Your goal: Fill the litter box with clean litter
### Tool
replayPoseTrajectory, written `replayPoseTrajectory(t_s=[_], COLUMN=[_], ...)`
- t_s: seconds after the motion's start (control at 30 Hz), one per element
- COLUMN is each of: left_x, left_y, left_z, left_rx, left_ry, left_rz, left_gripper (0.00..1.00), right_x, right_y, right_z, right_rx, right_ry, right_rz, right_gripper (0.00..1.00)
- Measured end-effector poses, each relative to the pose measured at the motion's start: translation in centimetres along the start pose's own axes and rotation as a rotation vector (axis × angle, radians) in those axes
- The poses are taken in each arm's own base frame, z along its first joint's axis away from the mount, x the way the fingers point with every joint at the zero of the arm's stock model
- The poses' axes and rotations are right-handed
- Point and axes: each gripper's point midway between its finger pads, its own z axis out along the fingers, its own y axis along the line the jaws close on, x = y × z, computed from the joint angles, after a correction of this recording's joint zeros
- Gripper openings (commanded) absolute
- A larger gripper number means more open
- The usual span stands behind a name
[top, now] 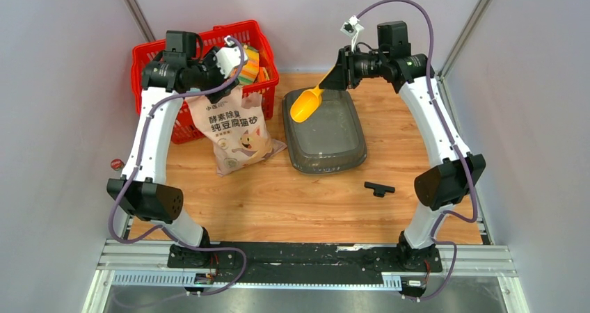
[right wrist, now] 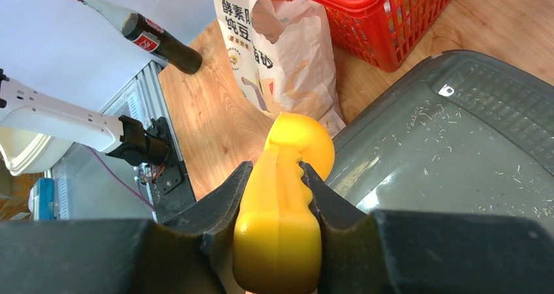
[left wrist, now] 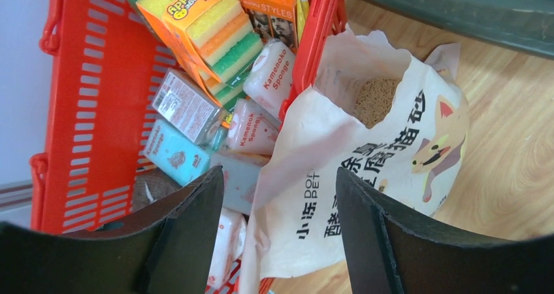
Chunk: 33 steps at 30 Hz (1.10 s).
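The left gripper (left wrist: 281, 176) hangs wide open above the open paper bag (top: 236, 129), which rests against the red basket (left wrist: 98, 78) with tan litter (left wrist: 375, 101) showing in its mouth. Just right of the bag, the grey litter box (top: 334, 142) sits on the tabletop (top: 278, 202) holding only scattered grains. The right gripper (right wrist: 276, 170) clamps the yellow scoop (top: 306, 106) by its handle over the box's far-left corner.

Red basket (left wrist: 98, 98) of sponge packs (left wrist: 209, 29), cat-printed paper bag (top: 236, 135) against it, yellow scoop (top: 305, 106), black T-shaped piece (top: 379, 188), bottle (right wrist: 163, 44).
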Motion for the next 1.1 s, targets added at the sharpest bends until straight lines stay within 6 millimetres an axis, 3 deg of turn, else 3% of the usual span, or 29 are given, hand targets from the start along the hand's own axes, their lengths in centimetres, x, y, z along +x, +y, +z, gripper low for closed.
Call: replayPoseTrajectory(t_s=[0.23,0.43,0.6,0.77,0.83,0.97,1.1], left_x=[2.0,4.6,6.0,5.9,5.8,6.3,6.4], left_y=[1.0,1.7,0.7,0.2,-0.2,-2.9,-5.9], left_z=[-0.8,1.6,2.8,2.6,2.3,1.2,-0.6], left_rx=[-0.053,-0.033,0.024,0.046,0.059,0.12,0.16], left_ry=[0.103,0.203,0.246,0.241,0.232,0.221,0.191], left_rz=[0.039,-0.016,-0.053,-0.042,-0.037,-0.052,-0.088], left_gripper=[0.75,0.72,0.46,0.06,0.0,0.0,0.0], right_x=[-0.3,-0.4,0.3,0.7,0.3,-2.9,-4.4], right_y=[-0.2,0.2,0.1,0.0,0.0,0.5,3.2], right_z=[0.0,0.3,0.7,0.9,1.0,1.8,3.9], right_rx=[0.011,0.002,-0.003,0.003,0.021,0.074,0.071], right_ry=[-0.01,-0.012,0.0,0.007,0.002,-0.057,-0.086], right_rz=[-0.002,-0.005,0.007,0.019,0.021,-0.035,-0.107], right_gripper=[0.0,0.0,0.0,0.0,0.0,0.0,0.0])
